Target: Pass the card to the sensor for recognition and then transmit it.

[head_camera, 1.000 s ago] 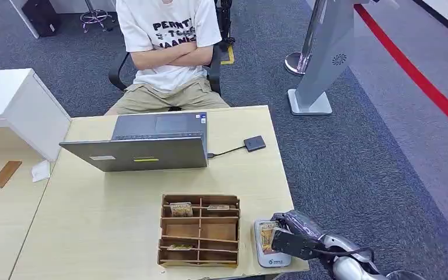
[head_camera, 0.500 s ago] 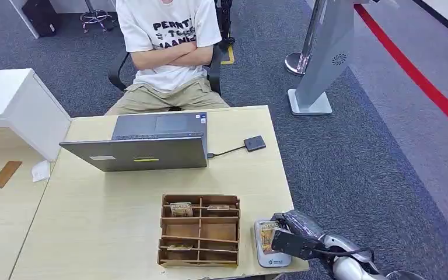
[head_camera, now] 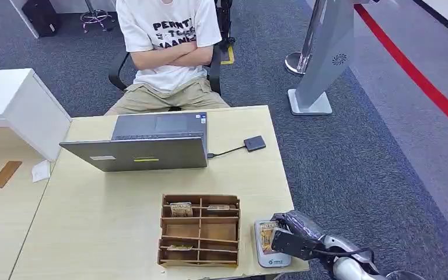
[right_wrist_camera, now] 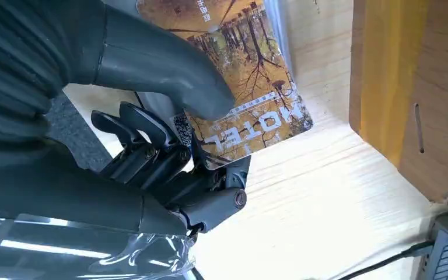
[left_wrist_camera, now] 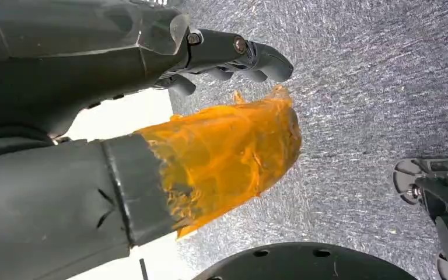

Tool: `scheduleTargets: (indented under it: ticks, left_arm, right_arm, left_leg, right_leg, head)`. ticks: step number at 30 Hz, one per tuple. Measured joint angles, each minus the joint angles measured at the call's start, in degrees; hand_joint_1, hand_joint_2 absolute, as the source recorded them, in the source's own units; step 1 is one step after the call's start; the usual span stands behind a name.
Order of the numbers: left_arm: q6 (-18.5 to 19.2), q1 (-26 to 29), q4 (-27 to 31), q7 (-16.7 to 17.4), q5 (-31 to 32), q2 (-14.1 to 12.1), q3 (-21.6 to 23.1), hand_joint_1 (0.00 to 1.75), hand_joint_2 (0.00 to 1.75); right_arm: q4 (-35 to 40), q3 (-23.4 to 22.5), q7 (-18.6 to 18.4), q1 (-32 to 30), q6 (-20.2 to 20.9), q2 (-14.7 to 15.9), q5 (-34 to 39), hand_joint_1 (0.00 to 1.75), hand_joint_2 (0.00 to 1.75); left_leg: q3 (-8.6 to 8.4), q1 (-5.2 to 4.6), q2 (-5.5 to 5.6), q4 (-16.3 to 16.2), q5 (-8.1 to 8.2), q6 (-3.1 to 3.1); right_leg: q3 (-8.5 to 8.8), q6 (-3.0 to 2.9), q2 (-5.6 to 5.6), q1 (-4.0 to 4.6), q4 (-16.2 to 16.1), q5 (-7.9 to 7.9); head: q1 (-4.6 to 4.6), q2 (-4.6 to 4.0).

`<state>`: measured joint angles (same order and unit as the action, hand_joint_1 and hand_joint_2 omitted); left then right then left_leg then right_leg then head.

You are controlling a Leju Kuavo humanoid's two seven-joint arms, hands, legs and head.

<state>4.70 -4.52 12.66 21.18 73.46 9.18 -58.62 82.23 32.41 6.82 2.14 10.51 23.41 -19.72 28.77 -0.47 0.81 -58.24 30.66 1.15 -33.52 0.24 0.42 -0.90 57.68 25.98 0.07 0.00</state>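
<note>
The card [head_camera: 266, 236], printed with autumn trees and the word MOTEL, lies just over the white sensor [head_camera: 273, 261] at the table's near right corner. My right hand [head_camera: 296, 235] holds it, thumb [right_wrist_camera: 163, 64] on top and dark fingers [right_wrist_camera: 169, 157] underneath; the card [right_wrist_camera: 251, 76] juts out past them above the wooden tabletop. I cannot tell whether the card touches the sensor. My left hand [left_wrist_camera: 151, 116] hangs over grey carpet, its thumb wrapped in orange tape [left_wrist_camera: 227, 151], fingers apart and holding nothing.
A brown divided organizer [head_camera: 200, 230] with a few cards stands left of the sensor. An open laptop [head_camera: 146, 143] and a small black device [head_camera: 255, 143] on a cable lie farther back. A person [head_camera: 169, 46] sits behind the table, arms crossed. A grey kiosk stand [head_camera: 321, 58] rises at the right.
</note>
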Motion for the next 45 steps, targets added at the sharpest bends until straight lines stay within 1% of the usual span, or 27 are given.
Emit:
scheduleTargets:
  ticks: [45]
  left_arm:
    - [-0.02, 0.0, 0.0, 0.33, 0.11, -0.17, 0.0, 0.0, 0.0]
  right_arm:
    - [0.24, -0.11, 0.0, -0.55, -0.35, 0.0, -0.04, 1.75, 1.75]
  left_leg:
    - [-0.02, 0.0, 0.0, 0.0, 0.02, 0.03]
  right_leg:
    - [0.02, 0.03, 0.0, 0.0, -0.01, 0.02]
  head:
    - [0.0, 0.0]
